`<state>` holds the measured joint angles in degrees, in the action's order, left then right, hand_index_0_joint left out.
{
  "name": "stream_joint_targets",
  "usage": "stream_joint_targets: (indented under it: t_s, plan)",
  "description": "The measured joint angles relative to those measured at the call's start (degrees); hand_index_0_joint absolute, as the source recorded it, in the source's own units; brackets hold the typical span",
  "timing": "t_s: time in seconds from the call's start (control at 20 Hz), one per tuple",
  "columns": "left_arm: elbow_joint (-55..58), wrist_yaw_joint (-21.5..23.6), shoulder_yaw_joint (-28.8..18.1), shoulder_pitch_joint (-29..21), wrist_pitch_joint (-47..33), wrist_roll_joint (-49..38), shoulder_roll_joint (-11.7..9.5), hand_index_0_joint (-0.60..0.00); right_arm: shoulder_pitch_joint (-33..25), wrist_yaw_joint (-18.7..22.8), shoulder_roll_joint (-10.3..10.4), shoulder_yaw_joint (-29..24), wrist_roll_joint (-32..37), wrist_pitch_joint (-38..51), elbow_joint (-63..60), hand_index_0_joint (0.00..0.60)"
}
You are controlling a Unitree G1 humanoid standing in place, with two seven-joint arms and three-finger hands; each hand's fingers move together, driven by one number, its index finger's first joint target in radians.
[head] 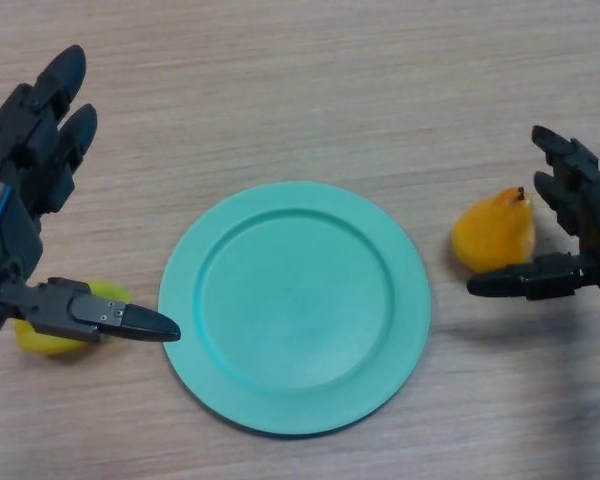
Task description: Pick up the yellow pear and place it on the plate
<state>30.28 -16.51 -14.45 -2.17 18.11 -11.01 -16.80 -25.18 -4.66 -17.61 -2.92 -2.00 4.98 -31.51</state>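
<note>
Beside the plate (295,305), pear (493,232) within open right robot hand (580,225).

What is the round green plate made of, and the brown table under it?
The round green plate looks like smooth matte plastic: one even colour, soft sheen, moulded rim. The brown table looks like wood or wood-print laminate: fine streaky grain lines run across it. Which one, the picture cannot settle.

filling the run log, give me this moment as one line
pear: on table, right of plate | right hand: open beside pear | left hand: open | plate: empty
</note>
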Motion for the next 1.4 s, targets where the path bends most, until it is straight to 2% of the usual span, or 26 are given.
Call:
stream_joint_targets:
  t_s: [0.05, 0.1, 0.15, 0.2, 0.25, 0.35, 0.45, 0.6, 0.95, 1.1, 1.25, 1.3, 1.4]
  plan:
    - [0.00, 0.00, -0.03, 0.03, 0.00, -0.04, 0.00, 0.000, -0.42, 1.31, 0.42, 0.00, -1.39, 0.58, -1.33, 0.200]
    - [0.00, 0.00, -0.04, 0.04, 0.00, -0.05, 0.00, 0.000, -0.55, 1.34, 0.59, 0.11, -1.85, 0.93, -2.02, 0.301]
    - [0.00, 0.00, -0.06, 0.07, 0.00, -0.05, 0.00, 0.000, -1.02, 1.36, 0.65, 0.37, -2.04, 1.67, -3.75, 0.450]
    - [0.00, 0.00, -0.08, 0.10, 0.00, -0.06, -0.01, 0.000, -1.58, 1.43, 0.86, 0.44, -2.06, 2.47, -5.51, 0.550]
    - [0.01, 0.00, -0.14, 0.31, 0.00, -0.08, -0.02, 0.000, -2.36, 2.54, 1.82, 0.45, -2.04, 2.59, -7.54, 0.600]
    - [0.01, 0.01, -0.20, 0.64, 0.00, -0.40, -0.02, 0.000, -2.98, 4.73, 2.97, 1.34, -2.20, 5.42, -10.31, 0.600]
    - [0.02, 0.01, -0.25, 0.76, 0.00, -0.41, -0.02, 0.000, -4.60, 6.75, 2.91, 1.82, -5.98, 9.69, -14.12, 0.600]
    - [0.02, 0.03, -0.33, 1.04, 0.00, -0.40, -0.02, 0.000, -4.65, 7.16, 2.91, 1.76, -5.95, 9.50, -13.98, 0.600]
    - [0.04, 0.39, -0.39, 1.15, -0.02, -0.34, -0.01, 0.000, -1.04, 7.17, 3.26, 1.74, 0.27, -3.67, 10.07, 0.600]
    - [0.02, 0.39, -0.35, 1.16, -0.05, -0.28, -0.01, 0.000, 0.71, 7.24, 5.14, 2.24, 0.27, -8.16, 19.57, 0.600]
    - [0.02, 0.38, -0.30, 1.15, -0.05, -0.27, -0.01, 0.000, 4.26, 10.34, 7.19, 9.91, 3.64, -11.91, 26.62, 0.600]
    - [0.03, 0.38, -0.29, 1.14, -0.05, -0.28, -0.01, 0.000, 4.74, 11.48, 7.29, 12.60, 5.09, -12.26, 27.01, 0.600]
    - [0.02, 0.38, -0.30, 1.15, -0.05, -0.28, -0.01, 0.000, 5.76, 17.30, 7.28, 18.48, 10.01, -12.36, 28.60, 0.600]
